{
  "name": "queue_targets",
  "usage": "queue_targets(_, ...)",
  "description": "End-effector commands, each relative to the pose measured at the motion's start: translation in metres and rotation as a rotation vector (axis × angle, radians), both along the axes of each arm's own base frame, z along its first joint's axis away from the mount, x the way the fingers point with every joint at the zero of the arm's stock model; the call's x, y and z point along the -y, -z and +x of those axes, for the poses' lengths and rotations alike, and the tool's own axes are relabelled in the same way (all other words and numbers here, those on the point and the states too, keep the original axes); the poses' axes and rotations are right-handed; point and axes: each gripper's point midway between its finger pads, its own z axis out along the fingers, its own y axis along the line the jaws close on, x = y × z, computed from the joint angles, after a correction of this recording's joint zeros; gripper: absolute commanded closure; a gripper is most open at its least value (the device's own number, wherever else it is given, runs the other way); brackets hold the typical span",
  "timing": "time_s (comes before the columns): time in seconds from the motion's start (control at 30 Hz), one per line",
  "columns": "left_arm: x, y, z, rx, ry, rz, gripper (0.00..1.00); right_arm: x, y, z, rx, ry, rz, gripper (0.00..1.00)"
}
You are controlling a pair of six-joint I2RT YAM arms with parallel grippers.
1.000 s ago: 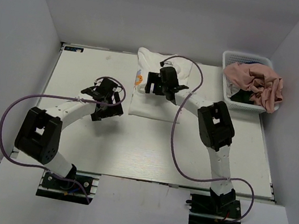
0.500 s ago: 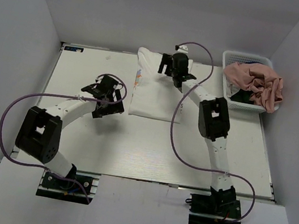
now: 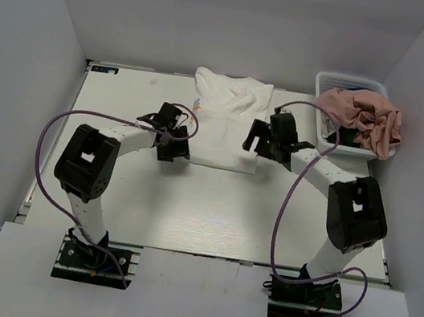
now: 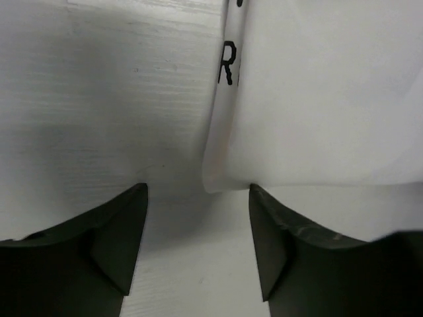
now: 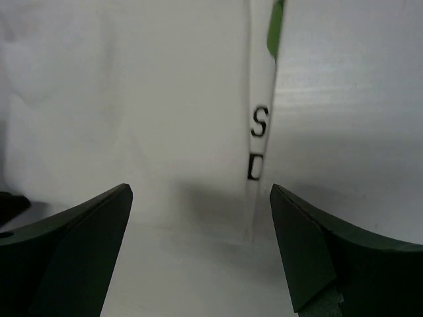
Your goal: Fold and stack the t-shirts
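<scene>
A white t-shirt [image 3: 222, 124] lies folded into a long strip at the far middle of the counter [image 3: 123, 103], collar end farthest away and a small orange print [image 3: 197, 106] on its left edge. Both arms reach in to its near end, one at each corner.

The left end effector [image 3: 172, 142] sits at the near-left corner. From its own wrist camera the dark fingers [image 4: 115, 241] stand apart with the rounded corner of the cloth in the gap between them, not pinched, and a black letter R [image 4: 226, 64] shows on the fold just beyond. It has hold of nothing.

The right end effector [image 3: 268, 139] is at the near-right corner, jaws spread wide and empty. Its camera looks along the shirt's folded right edge, where the black letters S and D [image 5: 256, 142] run down the crease.

Over at the far right stands a white mesh basket [image 3: 326, 84], well apart from the shirt. A crumpled pink t-shirt [image 3: 362, 114] is heaped in it and spills over the rim, with a darker garment [image 3: 344, 137] beneath – I can't make out its colour from here
</scene>
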Motion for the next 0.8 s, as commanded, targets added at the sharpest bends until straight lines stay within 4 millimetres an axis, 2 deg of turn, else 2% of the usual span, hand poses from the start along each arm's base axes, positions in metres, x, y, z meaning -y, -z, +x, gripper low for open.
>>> queue_targets(0.0, 0.022, -0.015, 0.01, 0.051, 0.069, -0.07, 0.33, 0.0, 0.042, -0.037, -0.182, -0.026, 0.033, 0.1)
queue_targets(0.03, 0.028, -0.013, 0.009, 0.044, 0.088, -0.097, 0.35, -0.004, 0.052, -0.048, -0.229, -0.046, 0.062, 0.1)
queue_targets(0.07, 0.03, -0.014, 0.008, 0.04, 0.095, -0.108, 0.39, -0.006, 0.054, -0.05, -0.238, -0.052, 0.069, 0.1)
queue_targets(0.13, 0.033, 0.001, 0.001, 0.002, 0.104, -0.13, 0.47, -0.008, 0.061, -0.056, -0.258, -0.062, 0.09, 0.1)
queue_targets(0.17, 0.034, 0.0, 0.003, 0.01, 0.105, -0.133, 0.52, -0.009, 0.064, -0.056, -0.266, -0.06, 0.1, 0.1)
queue_targets(0.23, 0.034, 0.01, -0.003, -0.024, 0.1, -0.138, 0.67, -0.011, 0.068, -0.056, -0.267, -0.061, 0.112, 0.1)
queue_targets(0.27, 0.034, 0.01, -0.003, -0.025, 0.1, -0.138, 0.78, -0.01, 0.069, -0.054, -0.267, -0.053, 0.112, 0.12)
queue_targets(0.3, 0.034, 0.014, -0.004, -0.035, 0.1, -0.135, 0.83, -0.01, 0.074, -0.055, -0.279, -0.049, 0.112, 0.12)
queue_targets(0.37, 0.035, 0.016, -0.001, -0.036, 0.1, -0.134, 0.95, -0.011, 0.078, -0.055, -0.297, -0.053, 0.117, 0.25)
queue_targets(0.4, 0.034, 0.017, -0.004, -0.048, 0.099, -0.13, 1.0, -0.011, 0.082, -0.057, -0.311, -0.058, 0.116, 0.35)
queue_targets(0.43, 0.033, 0.017, -0.003, -0.045, 0.094, -0.123, 1.0, -0.013, 0.083, -0.06, -0.329, -0.07, 0.122, 0.59)
queue_targets(0.5, 0.033, 0.01, -0.001, -0.028, 0.095, -0.129, 1.0, -0.012, 0.084, -0.066, -0.342, -0.07, 0.12, 0.75)
queue_targets(0.53, 0.032, 0.01, -0.004, -0.023, 0.095, -0.13, 1.0, -0.01, 0.085, -0.07, -0.351, -0.067, 0.123, 0.87)
queue_targets(0.63, 0.034, -0.006, -0.019, -0.006, 0.107, -0.142, 1.0, -0.006, 0.081, -0.085, -0.356, -0.081, 0.112, 1.0)
queue_targets(0.67, 0.032, -0.011, -0.025, -0.003, 0.108, -0.143, 1.0, -0.007, 0.071, -0.088, -0.338, -0.103, 0.121, 1.0)
queue_targets(0.7, 0.029, -0.004, -0.043, -0.02, 0.116, -0.122, 1.0, -0.001, 0.08, -0.104, -0.365, -0.133, 0.092, 1.0)
queue_targets(0.73, 0.029, -0.021, -0.052, 0.012, 0.12, -0.139, 1.0, -0.003, 0.063, -0.112, -0.333, -0.162, 0.104, 1.0)
queue_targets(0.77, 0.03, -0.025, -0.062, 0.019, 0.135, -0.143, 1.0, -0.005, 0.061, -0.123, -0.342, -0.195, 0.113, 1.0)
